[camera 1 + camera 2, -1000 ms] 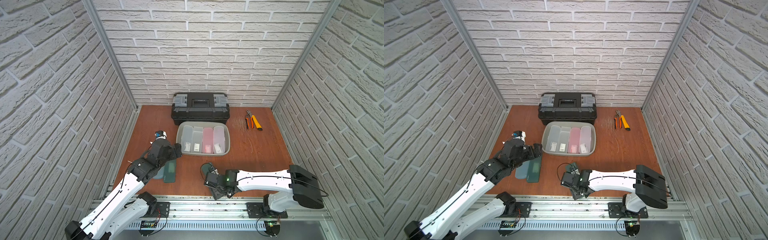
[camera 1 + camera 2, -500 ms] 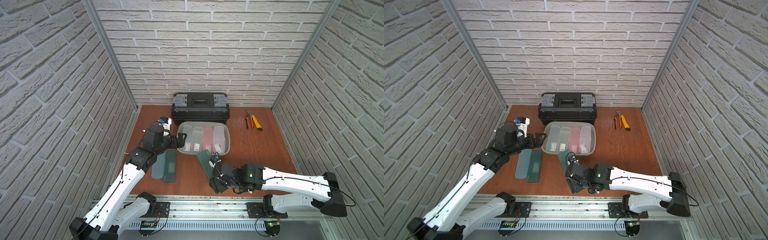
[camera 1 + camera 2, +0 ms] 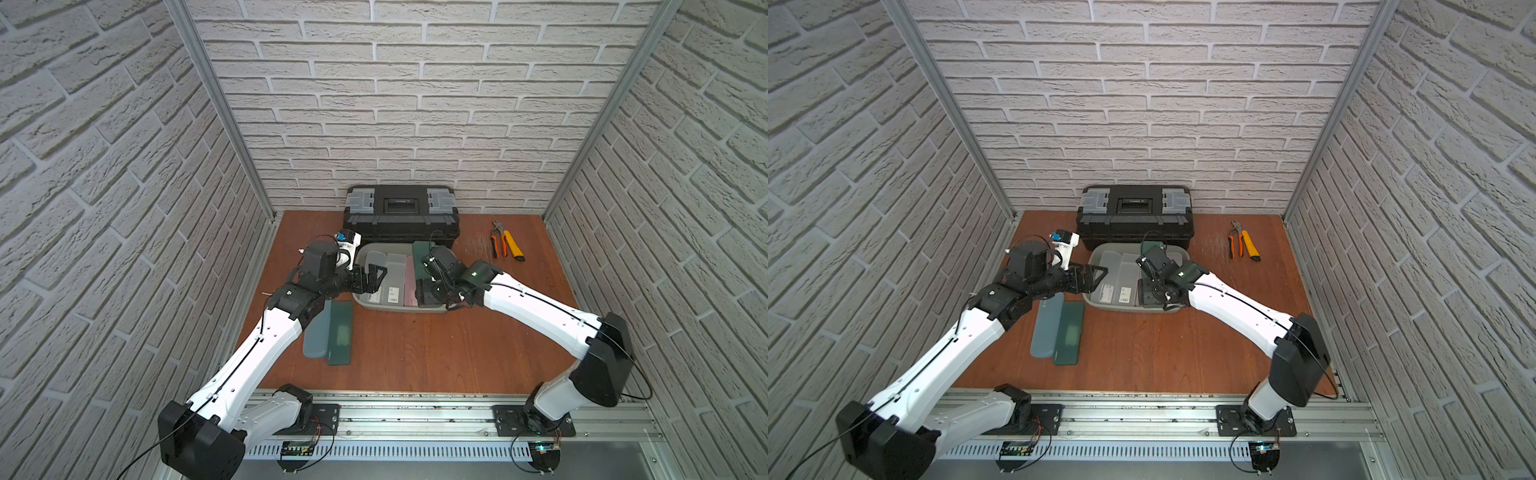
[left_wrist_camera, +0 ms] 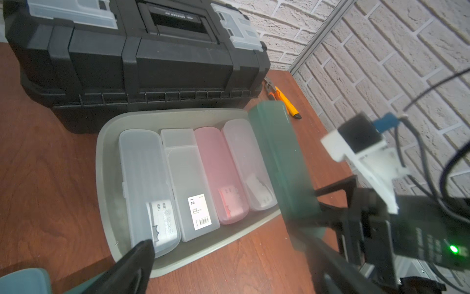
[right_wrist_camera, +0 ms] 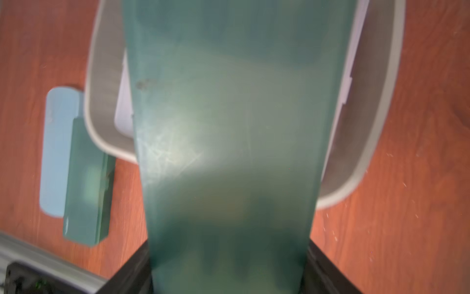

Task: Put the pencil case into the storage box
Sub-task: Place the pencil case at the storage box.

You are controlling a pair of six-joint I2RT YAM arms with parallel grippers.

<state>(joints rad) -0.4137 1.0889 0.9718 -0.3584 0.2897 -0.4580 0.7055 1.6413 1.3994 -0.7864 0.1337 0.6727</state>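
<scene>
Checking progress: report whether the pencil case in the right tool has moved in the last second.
Yes. That pencil case moved away from the front rail toward the black toolbox, now above the storage box.

Around the storage box [image 3: 392, 308], the black toolbox [image 3: 401, 220] blocks 12 o'clock, two loose cases [image 3: 332, 328] lie at 8 o'clock, and bare table [image 3: 415, 353] lies open at 6 o'clock.

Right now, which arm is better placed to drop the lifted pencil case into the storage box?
Right: right tool grips the green pencil case, tilted over the storage box; left tool is open, empty, at the rim.
</scene>
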